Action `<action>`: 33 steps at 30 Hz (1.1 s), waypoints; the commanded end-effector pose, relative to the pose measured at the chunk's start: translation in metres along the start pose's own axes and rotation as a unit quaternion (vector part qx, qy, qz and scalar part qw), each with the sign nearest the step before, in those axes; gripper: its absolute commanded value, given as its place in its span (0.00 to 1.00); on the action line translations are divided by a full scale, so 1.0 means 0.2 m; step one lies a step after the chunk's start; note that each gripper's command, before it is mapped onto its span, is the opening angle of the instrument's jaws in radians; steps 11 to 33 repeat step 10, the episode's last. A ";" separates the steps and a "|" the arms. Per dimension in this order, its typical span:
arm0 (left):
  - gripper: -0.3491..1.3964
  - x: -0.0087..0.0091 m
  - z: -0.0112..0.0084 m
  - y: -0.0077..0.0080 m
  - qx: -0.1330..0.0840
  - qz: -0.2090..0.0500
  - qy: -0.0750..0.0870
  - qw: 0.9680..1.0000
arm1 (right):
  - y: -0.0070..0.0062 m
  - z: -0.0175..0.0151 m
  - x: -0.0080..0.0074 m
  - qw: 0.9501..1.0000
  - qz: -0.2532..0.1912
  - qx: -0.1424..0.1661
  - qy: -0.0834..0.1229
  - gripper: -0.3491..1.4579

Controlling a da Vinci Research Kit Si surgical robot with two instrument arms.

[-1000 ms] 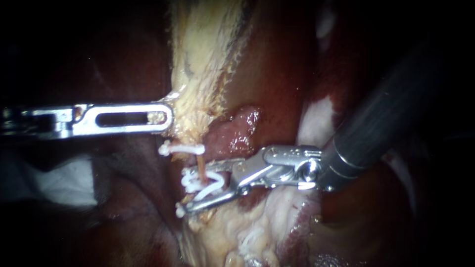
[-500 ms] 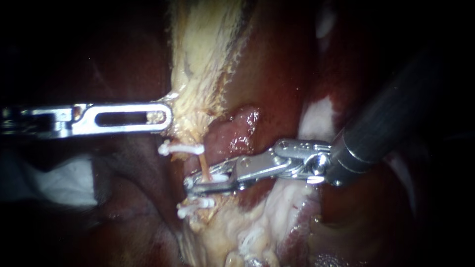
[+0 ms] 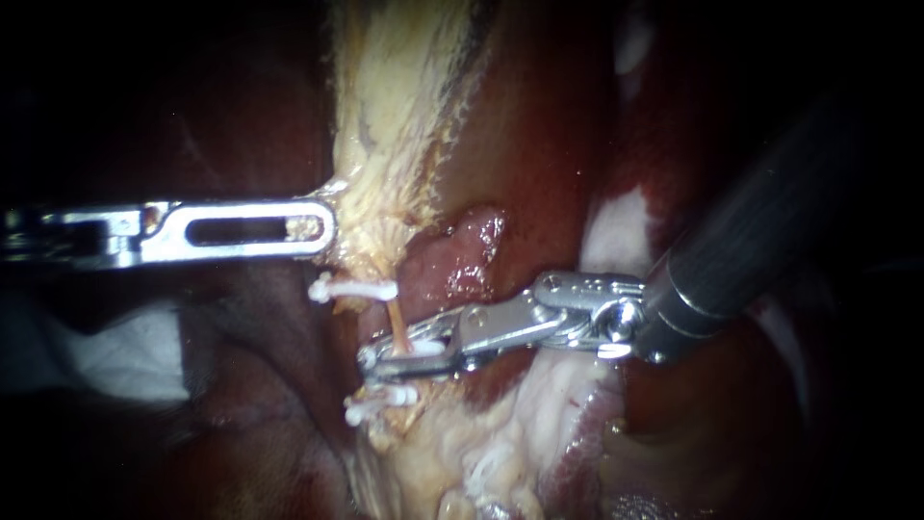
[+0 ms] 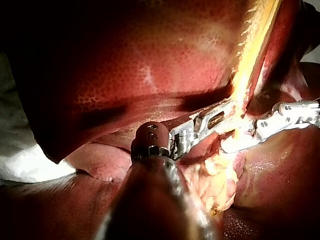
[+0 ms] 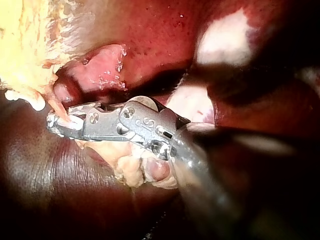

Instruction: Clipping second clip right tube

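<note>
— One thin tube [image 3: 394, 325] below the fat [image 3: 395, 116]: where's the hold?
— Midway; right instrument [image 3: 380, 362] jaws are clenched on it there. Left instrument [image 3: 322, 229] jaws pinch the fat. Soft, slippery, tears easily.

My right instrument [image 3: 377, 363], clamped on the tube [image 3: 393, 324], fills the short gap between the upper clip [image 3: 354, 289] and the lower clip [image 3: 383, 397]. My left instrument [image 3: 325, 229], holding the pale tissue [image 3: 395, 116], bars the upper left. Below it the way in is clear.
</note>
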 end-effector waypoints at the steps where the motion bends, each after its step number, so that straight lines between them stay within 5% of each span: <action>1: 0.00 0.000 0.000 0.000 0.000 0.000 0.000 1.000 | 0.000 0.000 0.000 1.000 0.001 0.000 0.000 0.00; 33: 0.00 0.000 0.000 0.000 0.000 0.000 0.000 1.000 | 0.000 0.000 0.000 1.000 0.001 0.000 0.000 0.00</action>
